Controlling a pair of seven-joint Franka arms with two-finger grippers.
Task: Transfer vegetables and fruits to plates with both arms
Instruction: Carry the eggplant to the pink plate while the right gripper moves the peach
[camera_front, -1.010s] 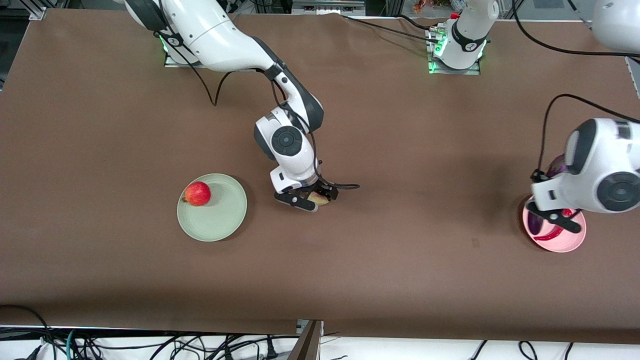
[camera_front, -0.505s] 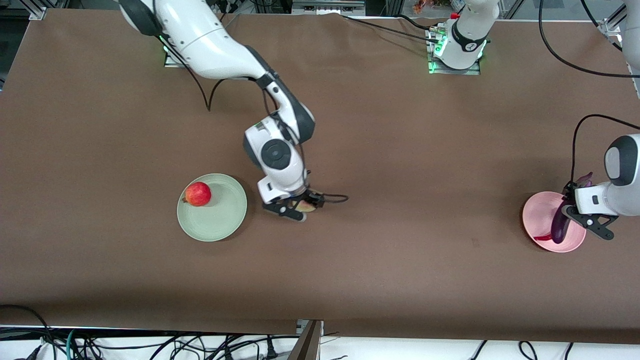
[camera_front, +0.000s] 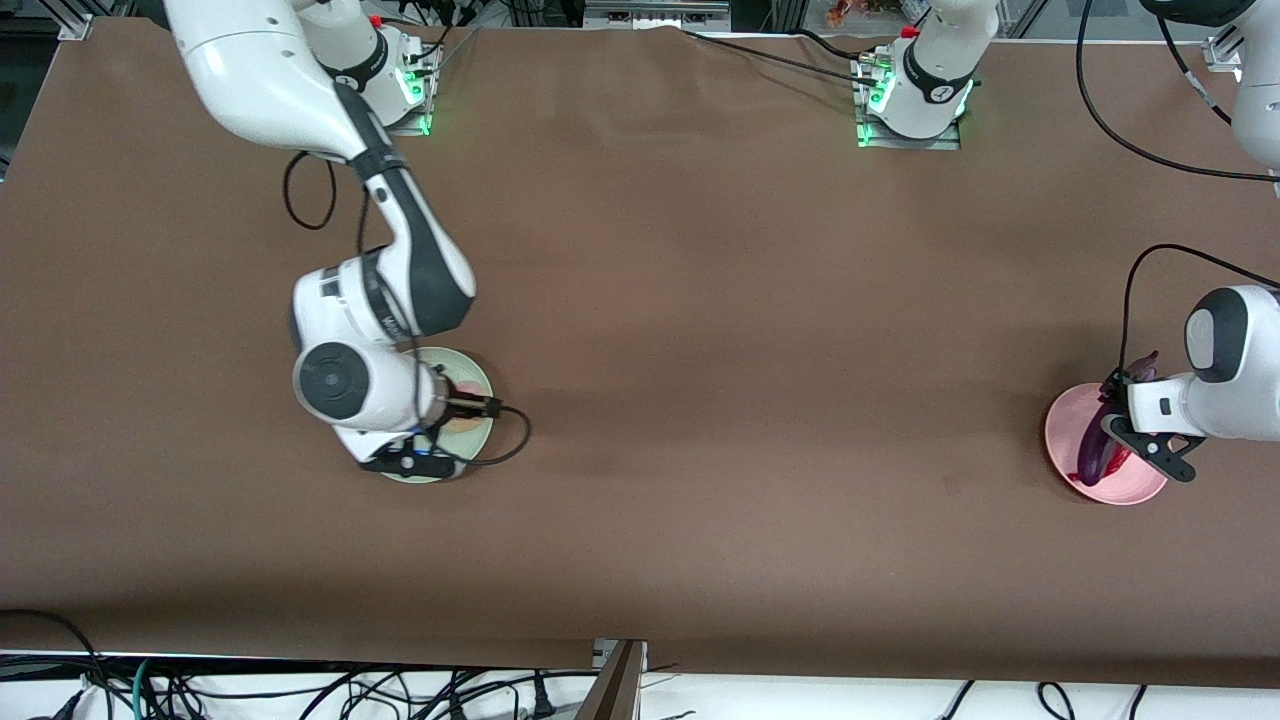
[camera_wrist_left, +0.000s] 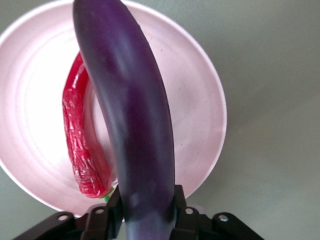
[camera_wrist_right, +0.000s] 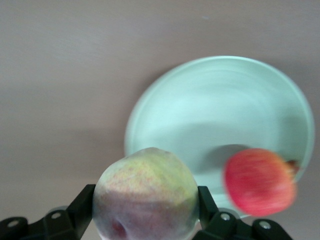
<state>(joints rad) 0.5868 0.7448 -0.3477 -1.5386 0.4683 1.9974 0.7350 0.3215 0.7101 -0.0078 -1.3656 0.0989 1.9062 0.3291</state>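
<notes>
From my remote station I see the brown counter (camera_front: 700, 300) with one plate toward each arm's end. The right end effector (camera_wrist_right: 145, 220) hangs over the pale green plate (camera_wrist_right: 215, 110), its two black fingers (camera_wrist_right: 82, 205) pinching the peach (camera_wrist_right: 146, 192) from either side; in the front view the right arm's wrist covers most of this plate (camera_front: 470, 435), and the rest shows at its top, right and lower right. The red apple-like fruit (camera_wrist_right: 259, 181) lies in the green plate near its rim, apart from the held peach. Toward the left arm's end of the counter, the pink plate (camera_front: 1065, 430) sits under the left end effector (camera_front: 1125, 445). In the left wrist view, that end effector's fingers (camera_wrist_left: 107, 215) flank the purple eggplant (camera_wrist_left: 132, 115) at its lower part, close against its sides, and I cannot tell whether they clamp it or have slackened. The eggplant extends lengthwise over the pink plate (camera_wrist_left: 200, 100), crossing its middle. The red chili pepper (camera_wrist_left: 80, 145) lies in the pink plate just beside the eggplant, curved along it, with its green stem end toward the fingers. In the front view, the eggplant (camera_front: 1098, 450) appears tilted over the pink plate, its upper end by the left wrist.
</notes>
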